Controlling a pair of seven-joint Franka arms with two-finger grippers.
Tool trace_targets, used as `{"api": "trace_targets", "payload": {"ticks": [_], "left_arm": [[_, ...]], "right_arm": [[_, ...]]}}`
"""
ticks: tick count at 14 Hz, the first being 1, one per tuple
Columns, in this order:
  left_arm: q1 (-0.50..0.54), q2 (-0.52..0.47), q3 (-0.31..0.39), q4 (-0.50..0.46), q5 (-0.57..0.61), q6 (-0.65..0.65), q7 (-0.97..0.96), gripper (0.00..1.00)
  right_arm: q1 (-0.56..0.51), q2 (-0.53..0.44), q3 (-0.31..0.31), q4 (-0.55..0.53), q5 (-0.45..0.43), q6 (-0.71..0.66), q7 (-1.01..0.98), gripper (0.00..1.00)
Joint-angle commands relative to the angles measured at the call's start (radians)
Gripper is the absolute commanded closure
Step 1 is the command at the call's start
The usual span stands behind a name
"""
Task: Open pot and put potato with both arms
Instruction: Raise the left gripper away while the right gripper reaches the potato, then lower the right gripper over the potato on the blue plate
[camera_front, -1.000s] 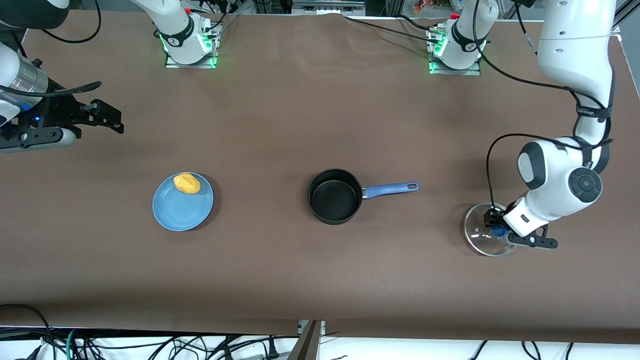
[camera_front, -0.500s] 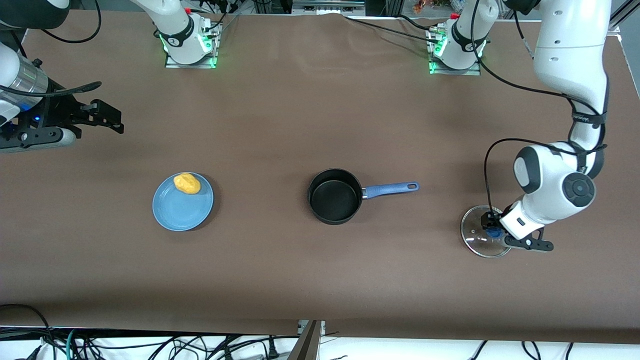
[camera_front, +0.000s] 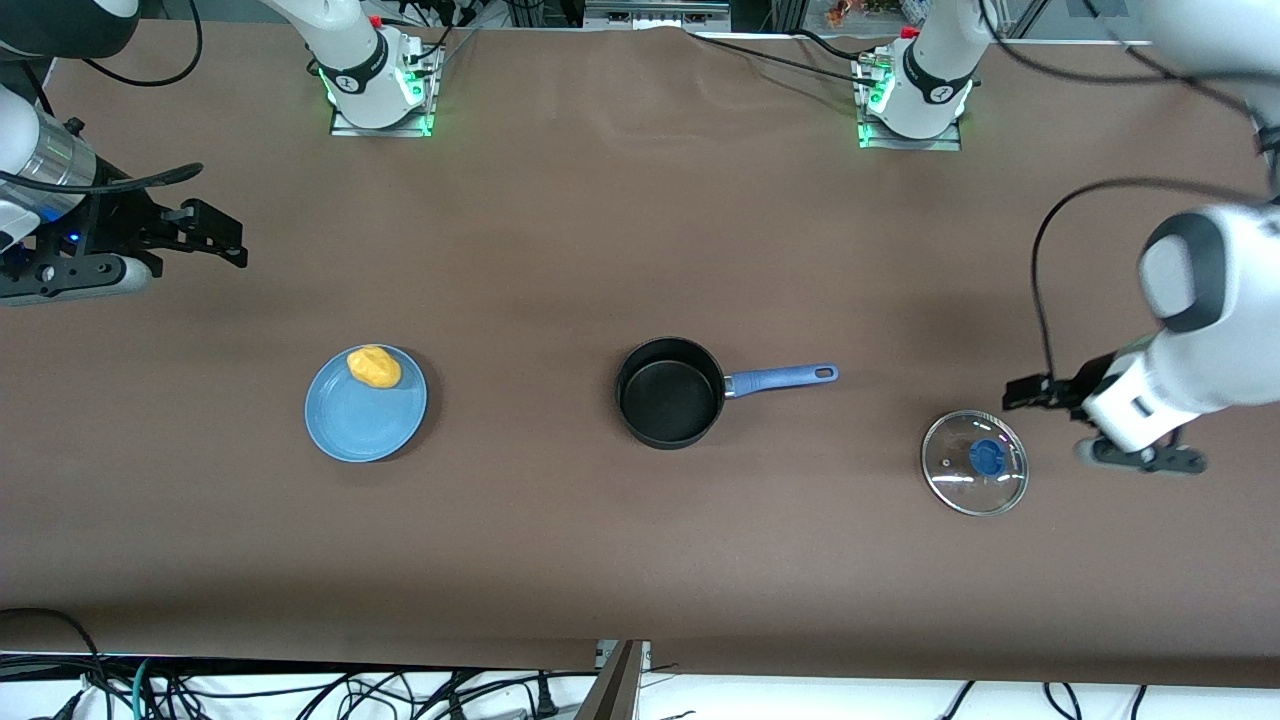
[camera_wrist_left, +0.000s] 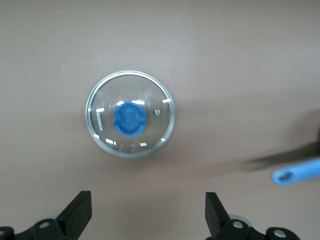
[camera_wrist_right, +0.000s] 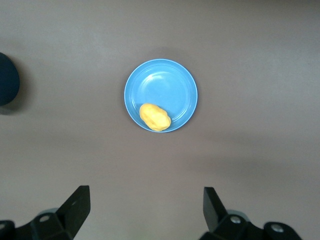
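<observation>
The black pot (camera_front: 668, 392) stands uncovered mid-table, its blue handle (camera_front: 780, 377) pointing toward the left arm's end; the handle's tip (camera_wrist_left: 296, 172) shows in the left wrist view. Its glass lid (camera_front: 975, 462) with a blue knob lies flat on the table, also clear in the left wrist view (camera_wrist_left: 131, 114). My left gripper (camera_front: 1030, 392) hangs open and empty in the air beside the lid (camera_wrist_left: 148, 215). The yellow potato (camera_front: 374, 367) rests on a blue plate (camera_front: 366, 404). My right gripper (camera_front: 225, 238) waits open at the right arm's end, looking down on the potato (camera_wrist_right: 154, 117).
The plate (camera_wrist_right: 170, 85) sits toward the right arm's end of the table. A dark edge of the pot (camera_wrist_right: 7, 79) shows in the right wrist view. Brown table cover lies bare between plate, pot and lid.
My left gripper opened, let go of the lid's knob, rose and drew away toward the left arm's end. The lid stays flat on the table. The right arm has not moved.
</observation>
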Motion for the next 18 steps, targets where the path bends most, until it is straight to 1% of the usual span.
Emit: {"api": "trace_targets", "payload": {"ticks": [1,2,4,5,7,8,9,10,11,14,15,18], "left_arm": [[0.004,-0.101,-0.020,0.046,0.070,-0.152,-0.094,0.00],[0.005,-0.137,-0.035,0.061,0.112,-0.209,-0.105,0.00],[0.034,-0.186,-0.035,0.077,0.122,-0.277,-0.107,0.00],[0.043,-0.206,-0.035,0.077,0.122,-0.285,-0.107,0.00],[0.060,-0.247,-0.043,0.072,0.122,-0.289,-0.110,0.00],[0.077,-0.267,-0.076,0.060,0.123,-0.300,-0.115,0.00],[0.111,-0.267,-0.105,0.058,0.123,-0.314,-0.137,0.00],[0.125,-0.272,-0.133,0.052,0.123,-0.317,-0.173,0.00],[0.126,-0.275,-0.142,0.051,0.123,-0.317,-0.197,0.00],[0.129,-0.275,-0.144,0.052,0.145,-0.319,-0.191,0.00],[0.128,-0.266,-0.144,0.054,0.145,-0.319,-0.190,0.00],[0.125,-0.237,-0.143,0.066,0.142,-0.323,-0.191,0.00]], "right_arm": [[-0.010,0.006,0.005,0.019,0.011,-0.008,0.013,0.00],[-0.009,0.006,0.005,0.016,0.011,-0.006,0.011,0.00],[-0.004,0.009,0.008,0.016,0.011,0.006,0.010,0.00],[-0.003,0.050,0.010,0.011,0.013,0.024,0.002,0.00],[0.008,0.249,0.018,0.024,0.011,0.012,0.006,0.00],[0.000,0.271,0.013,0.027,0.023,0.036,-0.013,0.00],[-0.012,0.284,0.013,0.024,0.039,0.055,-0.050,0.00],[-0.009,0.322,0.013,0.024,0.048,0.090,-0.094,0.00],[-0.006,0.363,0.015,0.019,0.050,0.141,-0.122,0.00],[0.022,0.466,0.019,-0.002,0.050,0.282,-0.165,0.00],[0.035,0.482,0.019,-0.022,0.050,0.317,-0.165,0.00],[0.059,0.488,0.018,-0.094,0.036,0.380,-0.197,0.00]]}}
